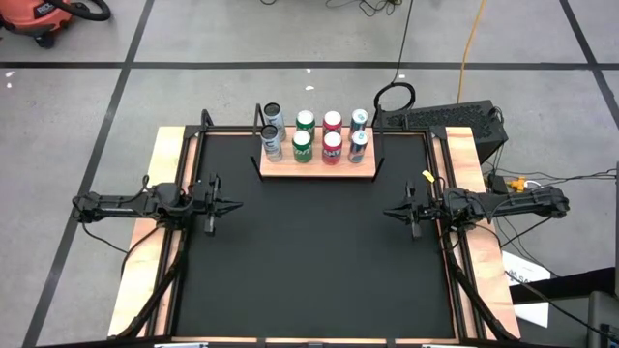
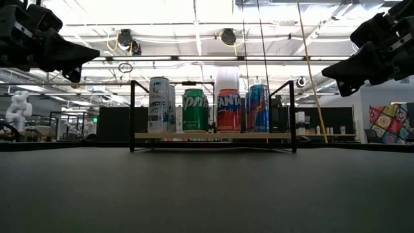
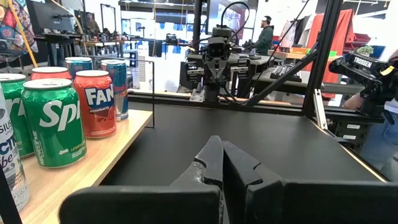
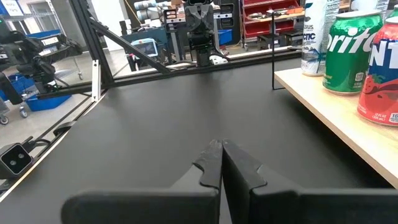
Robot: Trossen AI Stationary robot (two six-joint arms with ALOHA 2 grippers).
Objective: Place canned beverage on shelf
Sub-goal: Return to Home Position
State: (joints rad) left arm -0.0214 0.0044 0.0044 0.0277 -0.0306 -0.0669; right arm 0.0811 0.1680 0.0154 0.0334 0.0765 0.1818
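The shelf (image 1: 317,171) sits at the far edge of the black tabletop (image 1: 309,271), midway across it, with thin black uprights (image 2: 132,116) rising at both ends. Eight cans stand upright on its light-wood board in four pairs, each pair one behind the other. From the left arm's end to the right arm's end these are the white cans (image 1: 272,141), the green cans (image 1: 302,147), the red cans (image 1: 332,148) and the blue cans (image 1: 358,146). Neighbouring pairs stand just beside each other. The row fills most of the board, leaving a bare strip of wood along the near edge.

Neither arm carries anything. The left gripper (image 1: 238,205) hangs above the tabletop's left side, well apart from the shelf, its fingers (image 3: 210,158) pressed together on nothing. The right gripper (image 1: 386,213) mirrors it on the right side, tip pointing inward, fingers (image 4: 211,160) likewise together and holding nothing. The two grippers face each other across the middle of the table.
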